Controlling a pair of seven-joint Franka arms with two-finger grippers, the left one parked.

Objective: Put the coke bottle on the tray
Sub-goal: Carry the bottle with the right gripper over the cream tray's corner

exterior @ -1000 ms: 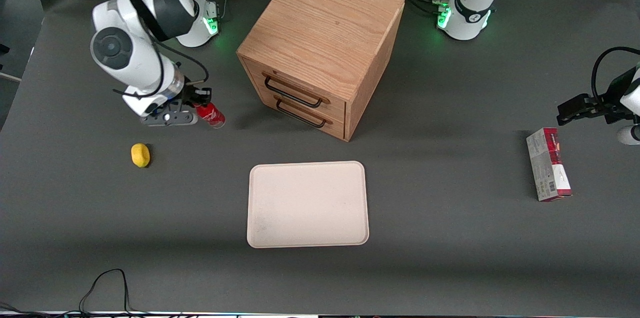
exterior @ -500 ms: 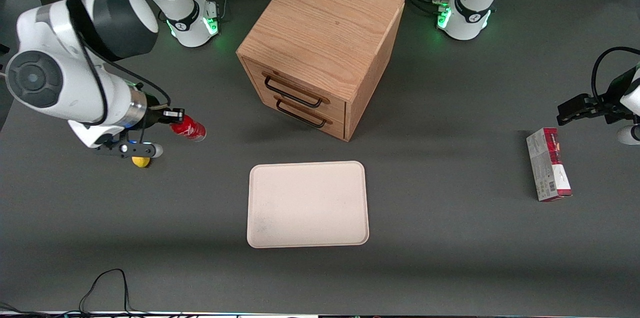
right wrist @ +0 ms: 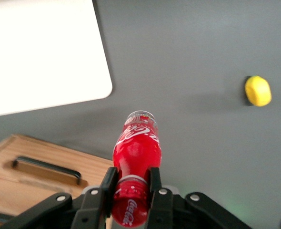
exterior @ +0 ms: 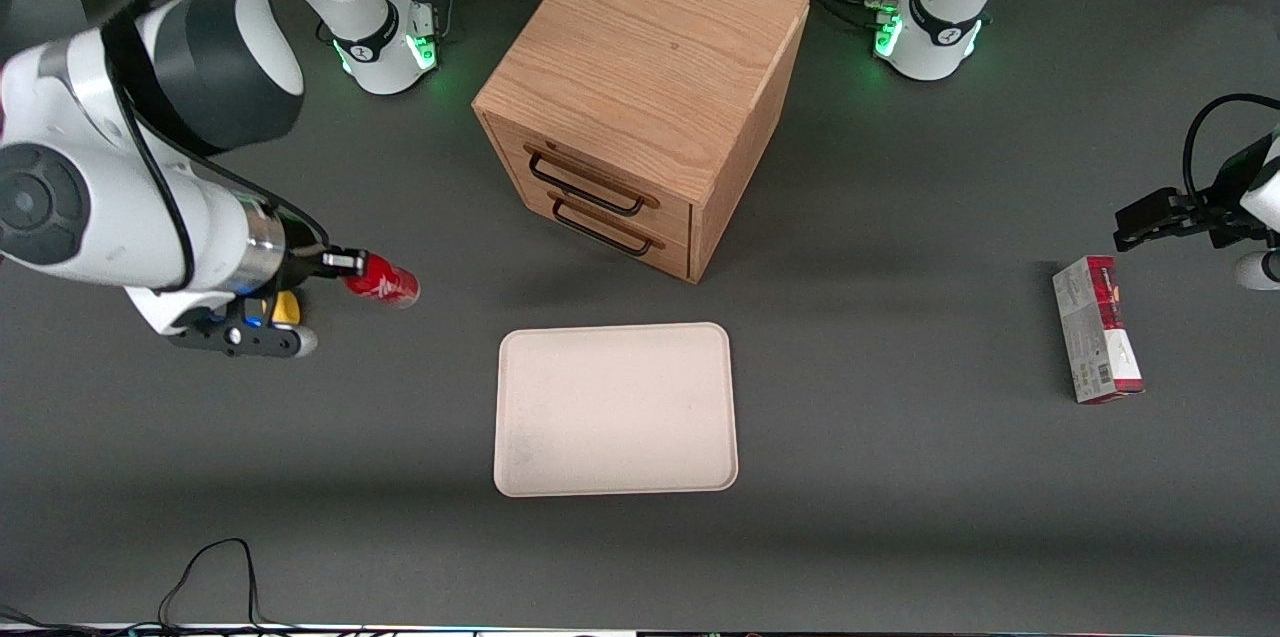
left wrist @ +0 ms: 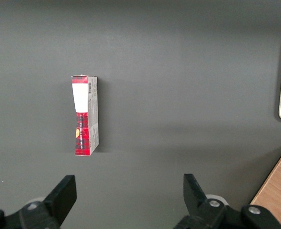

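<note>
My right gripper [exterior: 345, 264] [right wrist: 131, 182] is shut on the cap end of the coke bottle [exterior: 385, 281] [right wrist: 136, 152], a small red bottle with a white script logo and a clear base. It hangs tilted above the table toward the working arm's end, clear base pointing outward. The cream-white tray [exterior: 616, 409] [right wrist: 40, 52] lies flat on the table, nearer to the front camera than the bottle and off to its side, in front of the wooden cabinet.
A wooden two-drawer cabinet [exterior: 640, 97] [right wrist: 31, 181] stands mid-table, farther from the camera than the tray. A yellow lemon-like object [exterior: 286, 307] [right wrist: 258, 90] lies on the table under my wrist. A red-and-grey carton [exterior: 1096, 342] [left wrist: 85, 116] lies toward the parked arm's end.
My right arm has lifted the bottle and carried it nearer to the front camera; the wrist now covers most of the yellow object. The tray and cabinet have not moved.
</note>
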